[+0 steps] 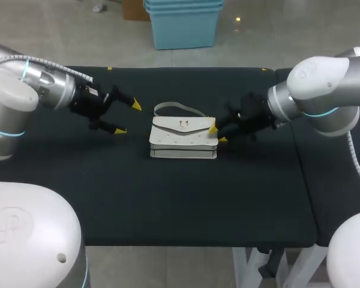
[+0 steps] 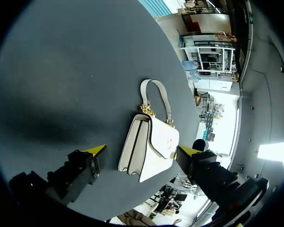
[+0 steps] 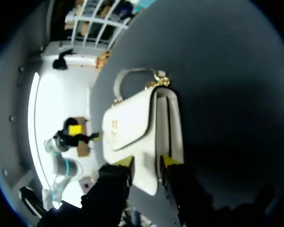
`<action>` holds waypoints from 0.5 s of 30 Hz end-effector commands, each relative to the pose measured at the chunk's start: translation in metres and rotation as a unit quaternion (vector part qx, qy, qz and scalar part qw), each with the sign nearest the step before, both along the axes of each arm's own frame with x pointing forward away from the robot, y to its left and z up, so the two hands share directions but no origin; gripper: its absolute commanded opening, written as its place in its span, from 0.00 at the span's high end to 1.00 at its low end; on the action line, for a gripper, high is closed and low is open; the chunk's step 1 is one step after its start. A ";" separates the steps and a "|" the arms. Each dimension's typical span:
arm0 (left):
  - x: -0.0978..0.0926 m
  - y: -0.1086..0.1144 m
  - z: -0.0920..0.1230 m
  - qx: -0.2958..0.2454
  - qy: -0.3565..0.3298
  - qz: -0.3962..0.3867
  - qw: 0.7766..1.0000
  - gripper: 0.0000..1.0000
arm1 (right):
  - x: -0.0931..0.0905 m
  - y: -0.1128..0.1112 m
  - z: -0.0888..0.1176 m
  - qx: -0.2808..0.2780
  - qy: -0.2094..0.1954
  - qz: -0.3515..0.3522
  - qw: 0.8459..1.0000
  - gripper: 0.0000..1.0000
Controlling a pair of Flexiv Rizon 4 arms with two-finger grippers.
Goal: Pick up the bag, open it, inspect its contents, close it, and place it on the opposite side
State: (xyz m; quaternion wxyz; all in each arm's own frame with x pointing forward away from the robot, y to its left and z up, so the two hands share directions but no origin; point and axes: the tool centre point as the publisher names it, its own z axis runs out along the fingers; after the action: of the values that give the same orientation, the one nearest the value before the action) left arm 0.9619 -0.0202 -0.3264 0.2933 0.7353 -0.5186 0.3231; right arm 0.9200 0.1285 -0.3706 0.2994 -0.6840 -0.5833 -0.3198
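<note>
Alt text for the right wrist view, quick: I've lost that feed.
A white handbag lies flat on the dark table, flap closed, with the right gripper right at its near end. Its handle, joined by gold chain links, curves away at the far end.

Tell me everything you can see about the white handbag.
White leather-look handbag with a pointed envelope flap, closed, a gold clasp, gold links holding a short curved handle. It lies flap-up in the middle of the dark table, handle toward the far edge. The right gripper is at one end; contact unclear.
</note>
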 end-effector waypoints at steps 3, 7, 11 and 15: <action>0.001 0.005 -0.002 0.005 0.005 0.002 1.000 0.00 | 0.004 0.008 -0.011 -0.004 0.012 0.009 1.000 0.73; 0.000 0.009 -0.002 0.014 0.007 -0.003 1.000 0.00 | 0.004 0.011 -0.013 -0.004 0.015 0.014 1.000 0.84; -0.002 0.013 0.000 0.026 0.002 -0.034 0.999 0.00 | 0.007 0.007 -0.014 -0.005 0.017 0.018 1.000 1.00; -0.005 0.017 0.000 0.054 -0.004 -0.069 0.996 0.00 | 0.009 -0.003 -0.016 -0.010 0.021 0.020 1.000 1.00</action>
State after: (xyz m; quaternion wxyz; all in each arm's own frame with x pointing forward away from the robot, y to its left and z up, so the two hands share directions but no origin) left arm 0.9510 -0.0054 -0.3322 0.2690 0.7118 -0.5788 0.2934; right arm 0.9249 0.1316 -0.3843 0.3057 -0.6833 -0.5920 -0.2987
